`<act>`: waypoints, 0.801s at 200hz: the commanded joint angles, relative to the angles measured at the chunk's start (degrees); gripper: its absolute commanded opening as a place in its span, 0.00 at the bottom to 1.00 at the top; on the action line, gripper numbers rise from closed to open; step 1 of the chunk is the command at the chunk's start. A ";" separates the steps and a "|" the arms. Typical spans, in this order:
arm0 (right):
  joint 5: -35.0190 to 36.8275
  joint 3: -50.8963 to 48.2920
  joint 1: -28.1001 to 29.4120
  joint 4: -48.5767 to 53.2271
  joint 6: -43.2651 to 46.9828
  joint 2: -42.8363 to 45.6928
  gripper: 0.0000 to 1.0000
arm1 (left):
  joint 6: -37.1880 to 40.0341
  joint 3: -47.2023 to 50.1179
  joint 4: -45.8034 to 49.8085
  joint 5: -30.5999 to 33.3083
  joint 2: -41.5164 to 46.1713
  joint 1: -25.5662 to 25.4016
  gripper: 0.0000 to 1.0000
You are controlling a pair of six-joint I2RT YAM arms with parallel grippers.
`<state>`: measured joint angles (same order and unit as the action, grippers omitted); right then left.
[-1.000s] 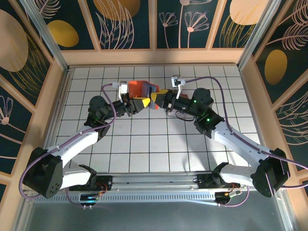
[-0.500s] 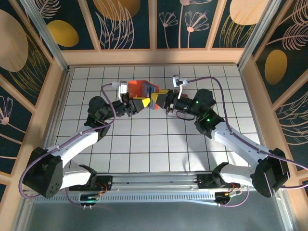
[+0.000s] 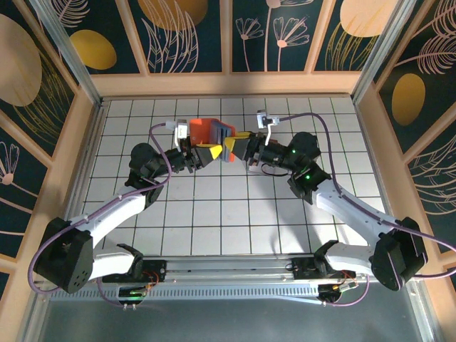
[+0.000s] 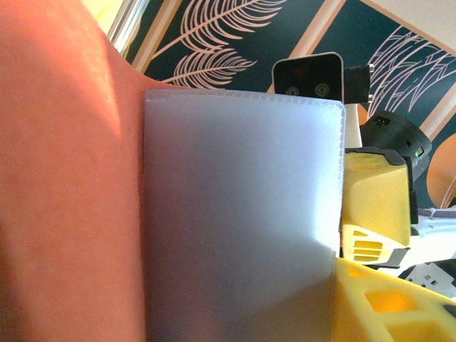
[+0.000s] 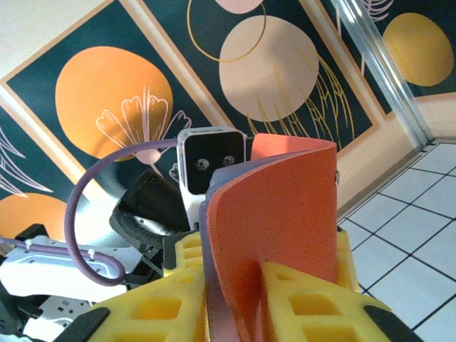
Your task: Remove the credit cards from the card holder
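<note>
Above the desk's (image 3: pixel 235 214) middle, somewhat toward the back, the card holder (image 3: pixel 212 131) is gripped by left tool (image 3: pixel 207 152) and right tool (image 3: pixel 231 146); opening step, seemingly; next: spread it, pinch a card

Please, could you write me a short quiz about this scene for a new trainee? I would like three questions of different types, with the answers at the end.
1. True or false: the left pincer and the right pincer meet at the card holder.
2. Choose one: in the left wrist view, the inside face of the card holder is A) green, B) blue-grey, C) black.
3. Fill in: in the right wrist view, the orange flap of the card holder stands between two ____ fingers.

Key: 1 true; 2 B; 3 yellow.
</note>
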<state>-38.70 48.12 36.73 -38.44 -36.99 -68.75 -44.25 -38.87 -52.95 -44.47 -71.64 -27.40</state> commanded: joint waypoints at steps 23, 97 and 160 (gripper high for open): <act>-4.19 -0.26 -0.13 -8.18 -1.94 0.10 0.26 | -0.69 0.11 -1.27 1.58 -0.61 0.33 0.21; -3.58 -0.69 -0.24 -8.26 -2.01 -0.07 0.09 | -0.62 0.16 -1.19 1.34 -0.26 0.33 0.21; -1.95 -0.93 -0.33 -6.85 -1.32 0.31 0.00 | -0.43 0.20 -0.58 1.19 0.16 0.33 0.45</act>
<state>-39.07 47.81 36.10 -41.19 -38.30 -69.30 -44.27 -38.87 -53.76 -44.25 -71.68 -27.38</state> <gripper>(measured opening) 0.100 0.503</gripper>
